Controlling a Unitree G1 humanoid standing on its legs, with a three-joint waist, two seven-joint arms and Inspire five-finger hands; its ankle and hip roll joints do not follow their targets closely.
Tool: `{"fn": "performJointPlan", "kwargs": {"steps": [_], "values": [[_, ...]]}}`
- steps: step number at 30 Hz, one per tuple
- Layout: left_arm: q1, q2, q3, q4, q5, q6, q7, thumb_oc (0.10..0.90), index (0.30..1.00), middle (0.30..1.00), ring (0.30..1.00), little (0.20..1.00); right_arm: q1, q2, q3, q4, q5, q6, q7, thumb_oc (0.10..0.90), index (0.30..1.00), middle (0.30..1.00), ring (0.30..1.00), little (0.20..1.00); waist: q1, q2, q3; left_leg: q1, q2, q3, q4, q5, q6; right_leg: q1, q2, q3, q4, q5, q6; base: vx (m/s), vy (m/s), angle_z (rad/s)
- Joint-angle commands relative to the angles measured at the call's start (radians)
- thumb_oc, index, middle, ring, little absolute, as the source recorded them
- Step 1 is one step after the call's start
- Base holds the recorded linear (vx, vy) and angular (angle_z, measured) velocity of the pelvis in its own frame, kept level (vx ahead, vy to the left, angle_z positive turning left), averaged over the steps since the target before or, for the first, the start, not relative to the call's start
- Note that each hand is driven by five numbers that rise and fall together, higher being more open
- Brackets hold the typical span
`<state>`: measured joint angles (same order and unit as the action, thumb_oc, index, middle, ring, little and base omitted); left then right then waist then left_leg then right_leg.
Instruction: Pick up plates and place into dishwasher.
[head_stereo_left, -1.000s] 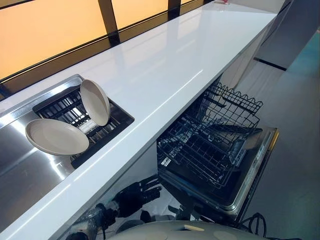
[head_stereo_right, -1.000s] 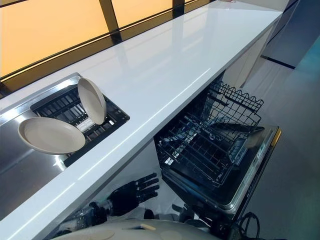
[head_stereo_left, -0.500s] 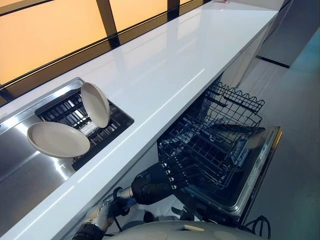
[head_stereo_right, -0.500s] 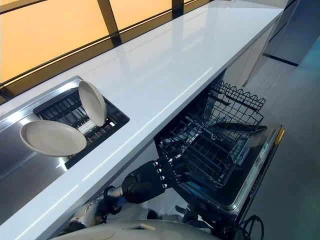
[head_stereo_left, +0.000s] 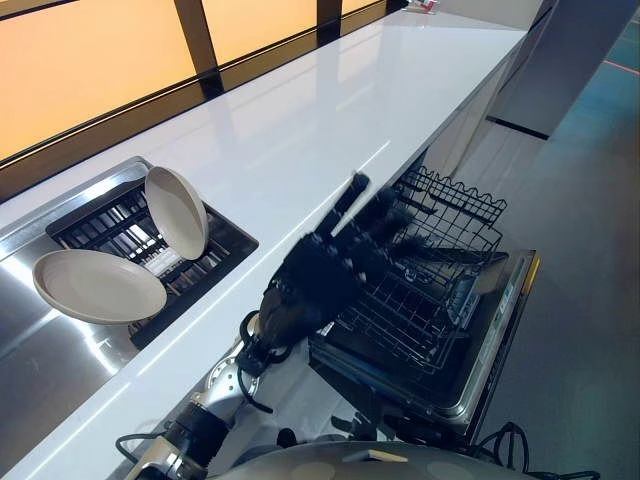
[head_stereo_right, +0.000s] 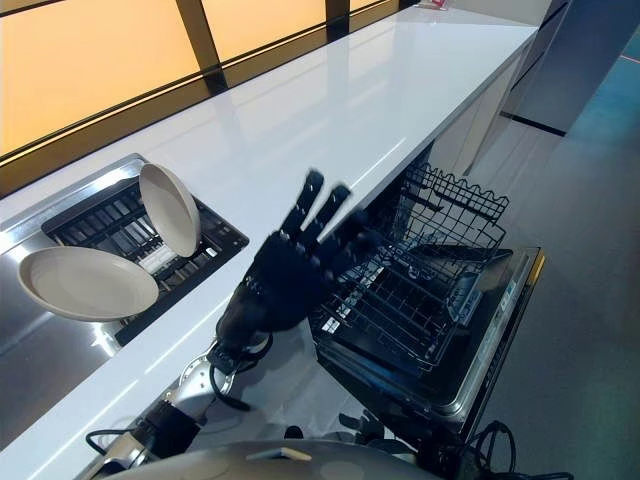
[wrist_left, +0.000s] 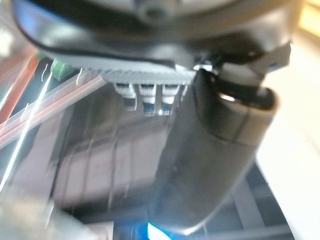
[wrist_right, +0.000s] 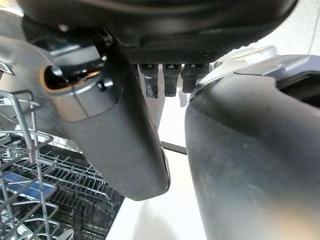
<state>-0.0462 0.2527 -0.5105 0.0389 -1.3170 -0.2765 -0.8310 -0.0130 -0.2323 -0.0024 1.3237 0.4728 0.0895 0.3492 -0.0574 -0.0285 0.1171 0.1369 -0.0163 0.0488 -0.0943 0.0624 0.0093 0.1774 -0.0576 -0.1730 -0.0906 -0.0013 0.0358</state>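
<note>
Both plates were sitting in the drying rack (head_stereo_left: 215, 250) sunk into the steel sink area at the robot's left end of the white surface (head_stereo_left: 330, 110). The flat plate (head_stereo_left: 97, 285) lay nearly level across the rack's near corner, and the tilted plate (head_stereo_left: 177, 211) stood on edge in the slots just behind it. Neither was touched by anything.

The left hand (head_stereo_left: 325, 265) hung in the air over the surface's front edge, fingers (head_stereo_right: 312, 200) spread and straight, holding nothing, well apart from the plates. The right hand (wrist_right: 125, 135) showed up close in its own wrist view with the dishwasher rack (head_stereo_left: 420, 280) past it, and its fingers were mostly spread.

Handling guess: these looked like glazed ceramic or melamine, so stiff, smooth, probably slippery and chippable if knocked against the wire. The rim is the place to pinch, thumb on one face and fingers on the other. The tilted plate offered its top edge freely; the flat one would need a finger slid under its overhanging rim.

The eye views gave the whole layout, with the dishwasher door (head_stereo_left: 500, 330) dropped open and the rack pulled out. The right wrist view gave the rack wires (wrist_right: 30, 165) from close by, while the left wrist view showed the left hand's own dark bulk against a blurred background.
</note>
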Motion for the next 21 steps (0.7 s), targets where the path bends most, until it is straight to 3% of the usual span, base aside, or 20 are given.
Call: {"fn": "performJointPlan", "kwargs": {"steps": [1, 4, 7, 8, 9, 12, 17, 21], "values": [[-0.073, 0.060, 0.197, -0.083, 0.232, -0.364, 0.239, 0.800, 0.900, 0.900, 0.900, 0.900, 0.018, -0.028, 0.035, 0.073, 0.047, 0.021, 0.013, 0.800, 0.900, 0.900, 0.900, 0.900, 0.055, 0.065, 0.000, 0.041, -0.060, -0.024, 0.007, -0.168, 0.022, -0.032, 0.050, -0.015, 0.064, -0.079, 0.029, 0.00, 0.000, 0.00], [-0.068, 0.124, 0.297, -0.163, 0.464, -0.423, 0.491, 0.800, 0.900, 0.900, 0.900, 0.900, 0.030, -0.030, 0.023, 0.063, 0.061, 0.027, 0.008, 0.800, 0.900, 0.900, 0.900, 0.900, 0.074, 0.072, -0.008, 0.036, -0.062, -0.039, 0.007, -0.165, 0.026, -0.031, 0.050, -0.023, 0.069, -0.089, 0.023, 0.00, 0.000, 0.00], [-0.089, 0.179, 0.388, -0.243, 0.669, -0.394, 0.695, 0.800, 0.900, 0.900, 0.900, 0.900, 0.043, -0.026, 0.018, 0.060, 0.081, 0.024, -0.002, 0.800, 0.900, 0.900, 0.900, 0.900, 0.085, 0.077, -0.014, 0.030, -0.064, -0.052, 0.007, -0.161, 0.034, -0.038, 0.050, -0.023, 0.086, -0.101, 0.016, -0.01, -0.010, 0.06], [-0.088, 0.179, 0.388, -0.245, 0.674, -0.392, 0.700, 0.800, 0.900, 0.900, 0.900, 0.900, 0.043, -0.025, 0.018, 0.060, 0.081, 0.024, -0.002, 0.800, 0.900, 0.900, 0.900, 0.900, 0.085, 0.077, -0.014, 0.030, -0.064, -0.052, 0.007, -0.161, 0.034, -0.039, 0.050, -0.023, 0.086, -0.101, 0.016, -0.01, -0.017, 0.09], [-0.106, 0.215, 0.443, -0.293, 0.809, -0.340, 0.814, 0.800, 0.900, 0.900, 0.900, 0.900, 0.055, -0.023, 0.020, 0.055, 0.094, 0.018, -0.009, 0.800, 0.900, 0.900, 0.900, 0.900, 0.088, 0.076, -0.017, 0.029, -0.066, -0.054, 0.007, -0.161, 0.037, -0.040, 0.051, -0.023, 0.086, -0.102, 0.015, -0.01, -0.022, 0.09], [-0.137, 0.277, 0.508, -0.334, 1.001, -0.267, 0.951, 0.800, 0.900, 0.900, 0.900, 0.900, 0.066, -0.018, 0.020, 0.052, 0.097, 0.006, -0.010, 0.800, 0.900, 0.900, 0.900, 0.900, 0.089, 0.073, -0.023, 0.027, -0.070, -0.053, 0.007, -0.161, 0.039, -0.036, 0.054, -0.025, 0.073, -0.098, 0.016, -0.01, -0.034, 0.11], [-0.180, 0.377, 0.603, -0.333, 1.312, -0.196, 1.145, 0.800, 0.900, 0.900, 0.900, 0.900, 0.077, -0.010, 0.025, 0.049, 0.113, 0.000, -0.010, 0.800, 0.900, 0.900, 0.900, 0.900, 0.088, 0.071, -0.029, 0.023, -0.068, -0.050, 0.007, -0.156, 0.035, -0.039, 0.057, -0.026, 0.079, -0.105, 0.014, -0.01, -0.032, 0.13], [-0.189, 0.463, 0.663, -0.302, 1.440, -0.112, 1.223, 0.800, 0.900, 0.900, 0.900, 0.900, 0.079, -0.009, 0.027, 0.045, 0.112, -0.003, -0.017, 0.800, 0.900, 0.900, 0.900, 0.900, 0.088, 0.072, -0.030, 0.024, -0.068, -0.045, 0.007, -0.155, 0.031, -0.033, 0.062, -0.028, 0.066, -0.100, 0.012, 0.00, -0.017, 0.03]]}}
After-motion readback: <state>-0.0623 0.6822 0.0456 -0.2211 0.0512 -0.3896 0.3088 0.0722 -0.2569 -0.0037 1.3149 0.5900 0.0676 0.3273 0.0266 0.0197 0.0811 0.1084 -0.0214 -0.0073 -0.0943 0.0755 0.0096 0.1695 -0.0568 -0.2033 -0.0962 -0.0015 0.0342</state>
